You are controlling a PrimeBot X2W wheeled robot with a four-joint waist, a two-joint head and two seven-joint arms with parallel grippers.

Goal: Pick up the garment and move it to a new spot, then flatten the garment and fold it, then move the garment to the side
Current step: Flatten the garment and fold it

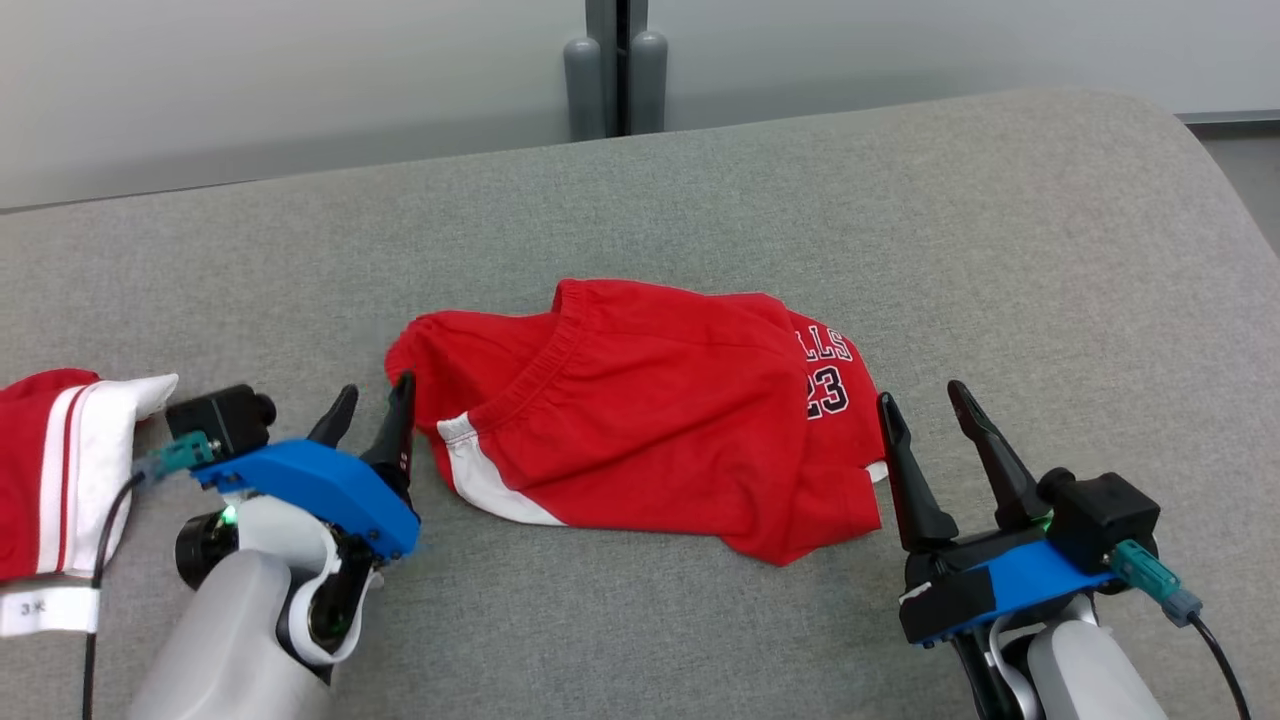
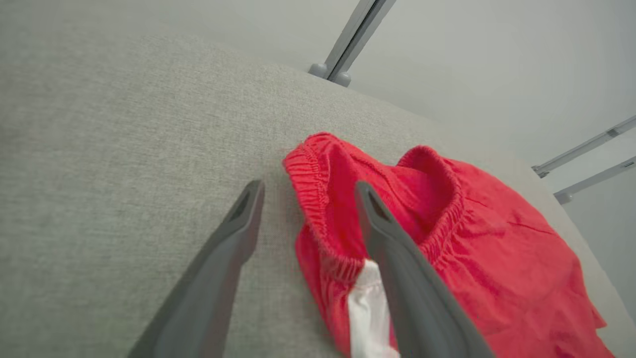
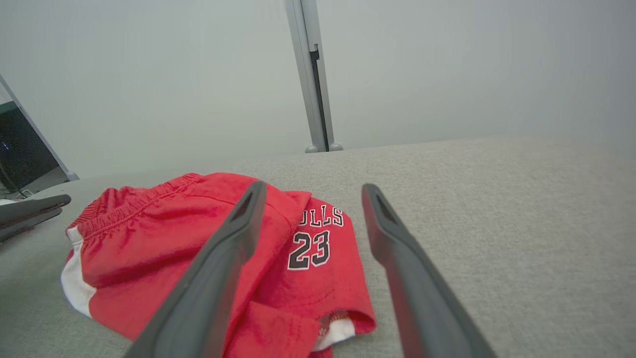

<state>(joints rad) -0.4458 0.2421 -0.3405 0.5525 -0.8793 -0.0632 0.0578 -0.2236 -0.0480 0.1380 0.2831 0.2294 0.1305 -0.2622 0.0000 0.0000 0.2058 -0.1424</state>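
Garment [image 1: 45, 470] left of the parted left fingers [image 1: 397, 430]; red shorts [image 1: 640, 420] between those and the spread right fingers [image 1: 905, 470].

A pair of red shorts [image 1: 650, 420] is lying crumpled in the middle of a grey fabric-covered surface [image 1: 1000, 250], its gathered elastic waistband turning toward the far left. A broad white side stripe is showing at its near left edge, and a black, white-outlined "23" is showing under partly hidden letters on its right side. Behind the surface a pale wall [image 1: 250, 70] is standing, with two grey round-topped posts [image 1: 615, 80] rising against it.
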